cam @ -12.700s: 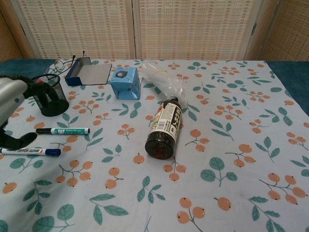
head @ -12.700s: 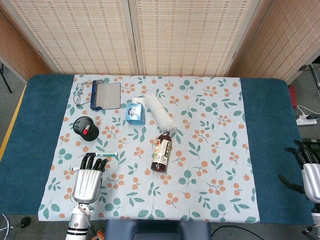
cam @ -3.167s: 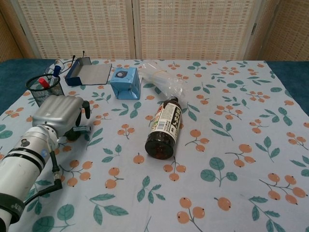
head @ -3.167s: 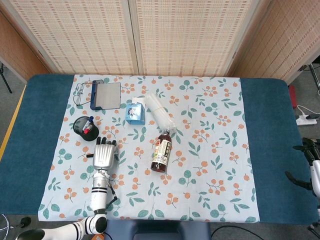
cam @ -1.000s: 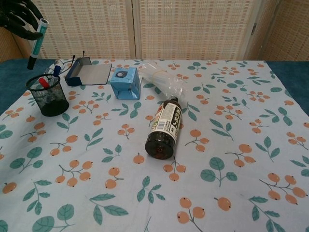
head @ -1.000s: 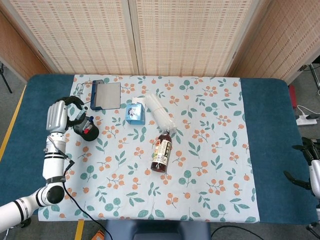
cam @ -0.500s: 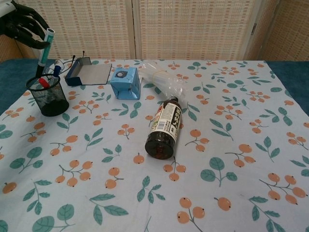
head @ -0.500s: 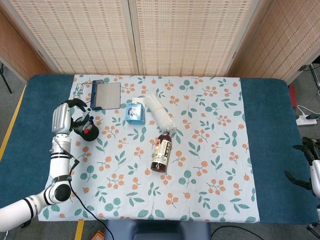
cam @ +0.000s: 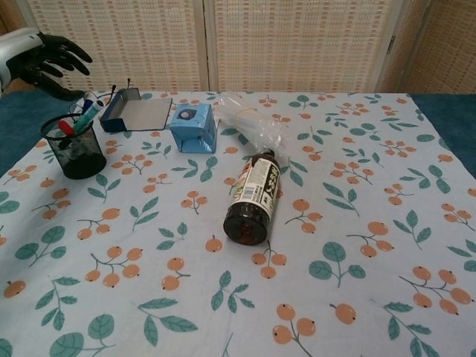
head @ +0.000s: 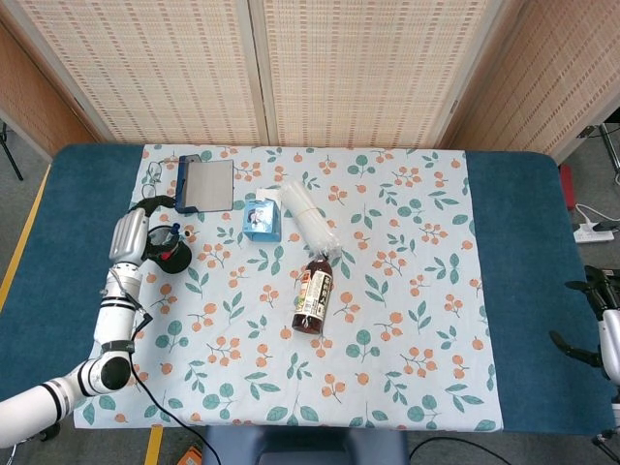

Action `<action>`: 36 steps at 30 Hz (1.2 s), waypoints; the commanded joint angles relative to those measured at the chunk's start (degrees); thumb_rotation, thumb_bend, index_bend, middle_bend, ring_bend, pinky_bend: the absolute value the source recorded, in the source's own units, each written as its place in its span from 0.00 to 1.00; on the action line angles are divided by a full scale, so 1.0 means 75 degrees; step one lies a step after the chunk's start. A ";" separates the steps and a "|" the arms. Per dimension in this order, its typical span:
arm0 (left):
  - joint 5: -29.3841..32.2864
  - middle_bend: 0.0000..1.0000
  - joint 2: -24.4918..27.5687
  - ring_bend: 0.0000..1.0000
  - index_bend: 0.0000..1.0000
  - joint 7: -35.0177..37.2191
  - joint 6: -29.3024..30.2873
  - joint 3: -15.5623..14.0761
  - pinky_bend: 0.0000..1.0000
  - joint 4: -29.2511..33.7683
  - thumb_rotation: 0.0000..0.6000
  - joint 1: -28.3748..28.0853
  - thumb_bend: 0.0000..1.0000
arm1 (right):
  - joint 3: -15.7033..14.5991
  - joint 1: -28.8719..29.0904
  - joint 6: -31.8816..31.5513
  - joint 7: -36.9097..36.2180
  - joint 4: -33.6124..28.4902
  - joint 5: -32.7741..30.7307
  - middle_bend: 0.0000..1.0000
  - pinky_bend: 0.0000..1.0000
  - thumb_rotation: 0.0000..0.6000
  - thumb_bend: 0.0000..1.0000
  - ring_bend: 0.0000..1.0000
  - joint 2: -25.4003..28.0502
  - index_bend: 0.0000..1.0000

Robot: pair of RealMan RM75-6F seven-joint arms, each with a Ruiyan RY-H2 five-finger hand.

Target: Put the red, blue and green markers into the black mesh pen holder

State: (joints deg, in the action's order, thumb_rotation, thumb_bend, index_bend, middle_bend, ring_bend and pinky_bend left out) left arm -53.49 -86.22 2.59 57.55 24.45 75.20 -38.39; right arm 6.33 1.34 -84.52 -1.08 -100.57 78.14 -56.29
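1. The black mesh pen holder (cam: 73, 147) stands upright near the table's left edge, with the red, blue and green markers (cam: 82, 115) inside, the blue and green leaning up and to the right, the red up and to the left (caps topmost, except the green marker's, which is at the bottom).
2. The left hand (cam: 46, 59) hovers above it, fingers spread, holding nothing.
3. The right hand (head: 603, 329) shows only partly at the right edge; its fingers' state cannot be told.
4. The brown plastic bottle (cam: 253, 195) lies on its side; its label is unreadable.

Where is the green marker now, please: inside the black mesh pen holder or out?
Inside. The green marker stands tilted in the black mesh pen holder; the left hand above holds nothing.
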 commanded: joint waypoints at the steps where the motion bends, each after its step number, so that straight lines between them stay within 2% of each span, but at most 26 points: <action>1: -0.0172 0.08 0.0148 0.03 0.21 -0.0080 -0.0137 -0.0185 0.11 -0.0052 1.00 -0.0039 0.28 | 0.0001 0.0003 0.0008 -0.0009 0.0004 -0.0002 0.08 0.17 1.00 0.10 0.23 0.0002 0.28; 4: -0.0499 0.04 0.0301 0.00 0.18 -0.0486 0.0214 -0.0352 0.09 0.0182 1.00 -0.0006 0.28 | 0.0003 0.0003 -0.0002 -0.0028 0.0009 0.0015 0.09 0.17 1.00 0.10 0.23 0.0000 0.28; 8: -0.0811 0.15 0.0451 0.06 0.19 -0.0786 0.0669 -0.0449 0.15 0.0583 1.00 0.0096 0.28 | 0.0003 0.0005 -0.0005 -0.0051 0.0015 0.0029 0.09 0.17 1.00 0.10 0.23 0.0001 0.28; 10: -0.1254 0.21 0.0698 0.13 0.20 -0.1230 0.1284 -0.0621 0.20 0.1237 1.00 0.0288 0.28 | 0.0008 0.0008 -0.0003 -0.0065 0.0026 0.0024 0.09 0.17 1.00 0.10 0.23 -0.0010 0.27; 11: -0.1689 0.21 0.0930 0.14 0.20 -0.1683 0.1799 -0.0824 0.21 0.1741 1.00 0.0475 0.28 | 0.0002 0.0013 0.0013 -0.0072 0.0022 0.0029 0.09 0.17 1.00 0.10 0.23 -0.0015 0.26; 13: -0.3182 0.20 0.1636 0.13 0.19 -0.3053 0.3415 -0.1782 0.20 0.3067 1.00 0.1360 0.28 | -0.0034 0.0023 0.0021 -0.0084 -0.0021 0.0128 0.09 0.17 1.00 0.10 0.23 -0.0009 0.24; 14: -0.3577 0.19 0.1875 0.12 0.18 -0.3339 0.3763 -0.2166 0.19 0.3362 1.00 0.1694 0.28 | -0.0048 0.0018 0.0003 -0.0079 -0.0043 0.0174 0.09 0.17 1.00 0.10 0.23 0.0000 0.24; 18: -0.4070 0.13 0.2405 0.06 0.16 -0.3287 0.4005 -0.2992 0.15 0.3652 1.00 0.2359 0.28 | -0.0086 -0.0002 -0.0077 -0.0043 -0.0130 0.0319 0.08 0.17 1.00 0.10 0.23 0.0027 0.24; 21: -0.4197 0.11 0.2513 0.05 0.14 -0.2973 0.4216 -0.3411 0.14 0.3297 1.00 0.2849 0.28 | -0.0117 -0.0024 -0.0147 -0.0005 -0.0197 0.0428 0.08 0.16 1.00 0.10 0.23 0.0043 0.24; 24: -0.3889 0.09 0.2409 0.04 0.10 -0.2696 0.4346 -0.3510 0.13 0.2723 1.00 0.3257 0.28 | -0.0159 -0.0025 -0.0165 0.0049 -0.0255 0.0530 0.08 0.16 1.00 0.10 0.22 0.0047 0.24; 29: -0.3311 0.02 0.2236 0.00 0.03 -0.2191 0.4097 -0.3464 0.11 0.1968 1.00 0.3599 0.28 | -0.0195 -0.0028 -0.0201 0.0169 -0.0332 0.0619 0.08 0.16 1.00 0.10 0.22 0.0041 0.24; 36: -0.3035 0.00 0.2056 0.00 0.02 -0.2142 0.3927 -0.3217 0.10 0.1472 1.00 0.3728 0.28 | -0.0218 -0.0044 -0.0257 0.0243 -0.0390 0.0685 0.08 0.16 1.00 0.10 0.22 0.0050 0.24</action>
State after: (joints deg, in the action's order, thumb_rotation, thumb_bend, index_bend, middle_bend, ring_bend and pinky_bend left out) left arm -76.38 -70.51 -13.57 86.92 -0.09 86.40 -10.63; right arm 4.72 1.00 -86.47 0.71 -103.47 83.25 -55.93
